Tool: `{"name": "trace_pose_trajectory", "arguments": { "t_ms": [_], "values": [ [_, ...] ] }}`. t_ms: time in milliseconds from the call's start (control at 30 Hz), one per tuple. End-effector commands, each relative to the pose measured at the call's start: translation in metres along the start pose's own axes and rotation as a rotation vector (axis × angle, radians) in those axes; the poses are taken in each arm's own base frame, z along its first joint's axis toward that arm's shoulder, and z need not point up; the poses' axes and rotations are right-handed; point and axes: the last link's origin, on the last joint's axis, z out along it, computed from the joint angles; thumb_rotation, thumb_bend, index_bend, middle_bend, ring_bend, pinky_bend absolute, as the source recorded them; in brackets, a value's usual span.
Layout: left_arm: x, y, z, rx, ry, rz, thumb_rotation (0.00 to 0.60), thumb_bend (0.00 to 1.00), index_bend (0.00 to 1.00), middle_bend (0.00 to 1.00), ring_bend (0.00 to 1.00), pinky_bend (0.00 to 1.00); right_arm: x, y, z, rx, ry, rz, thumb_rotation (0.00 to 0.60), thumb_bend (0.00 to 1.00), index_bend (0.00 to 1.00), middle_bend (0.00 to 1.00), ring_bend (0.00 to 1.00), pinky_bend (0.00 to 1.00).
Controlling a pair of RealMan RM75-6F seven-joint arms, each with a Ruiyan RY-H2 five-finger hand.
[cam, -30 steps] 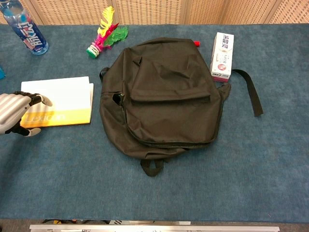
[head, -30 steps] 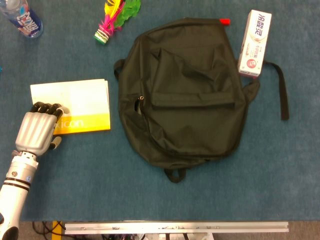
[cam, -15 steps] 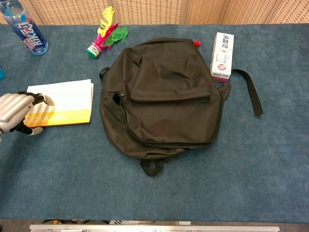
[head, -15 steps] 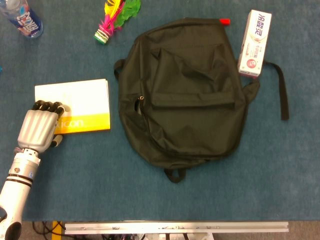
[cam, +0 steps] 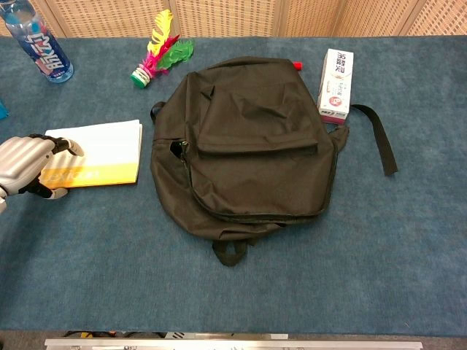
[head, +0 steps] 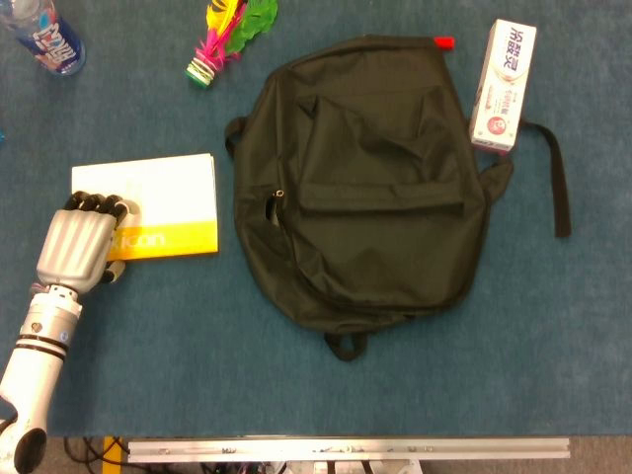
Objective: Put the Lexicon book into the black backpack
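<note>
The Lexicon book (head: 158,202) (cam: 102,149), white with a yellow band, lies on the blue table left of the black backpack (head: 365,188) (cam: 255,146). My left hand (head: 77,247) (cam: 22,164) grips the book's near left corner, with its fingers on the cover and its thumb under the edge. That corner looks slightly raised in the chest view. The backpack lies flat with its front pocket up, and its zip looks closed apart from a small gap at the left side. My right hand shows in neither view.
A water bottle (head: 44,35) (cam: 44,47) stands at the far left. A feather shuttlecock (head: 222,39) (cam: 157,55) lies behind the book. A toothpaste box (head: 504,84) (cam: 336,85) and a loose strap (head: 558,183) sit at the backpack's right. A metal rail (head: 346,449) marks the near edge.
My left hand and the book have shifted slightly right, toward the backpack, and the book's near left corner has come up a little.
</note>
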Motion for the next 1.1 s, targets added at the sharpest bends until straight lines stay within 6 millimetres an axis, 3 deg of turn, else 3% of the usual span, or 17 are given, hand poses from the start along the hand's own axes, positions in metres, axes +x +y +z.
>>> {"name": "trace_pose_trajectory", "arguments": {
  "t_ms": [33, 200, 367, 767, 1100],
  "values": [
    [0.001, 0.000, 0.002, 0.005, 0.003, -0.010, 0.600, 0.23, 0.31, 0.33, 0.28, 0.21, 0.000, 0.001, 0.000, 0.000, 0.001, 0.001, 0.600, 0.08, 0.26, 0.31, 0.21, 0.32],
    [0.002, 0.000, 0.006, 0.011, 0.045, -0.042, 0.600, 0.33, 0.36, 0.39, 0.31, 0.24, 0.000, 0.002, 0.000, -0.003, 0.000, 0.003, 0.600, 0.08, 0.26, 0.31, 0.21, 0.32],
    [0.004, -0.001, 0.011, 0.014, 0.084, -0.073, 0.600, 0.37, 0.40, 0.44, 0.37, 0.28, -0.001, 0.002, 0.000, -0.002, -0.002, 0.002, 0.600, 0.08, 0.26, 0.31, 0.21, 0.32],
    [0.008, 0.000, 0.020, -0.004, 0.215, -0.150, 0.600, 0.39, 0.57, 0.55, 0.49, 0.41, -0.001, 0.004, 0.001, -0.005, -0.006, 0.007, 0.600, 0.08, 0.26, 0.31, 0.21, 0.32],
    [0.013, -0.001, 0.024, -0.018, 0.284, -0.164, 0.600, 0.39, 0.62, 0.58, 0.51, 0.44, -0.001, 0.003, 0.001, -0.002, -0.003, 0.013, 0.600, 0.08, 0.26, 0.31, 0.21, 0.32]
  ]
}}
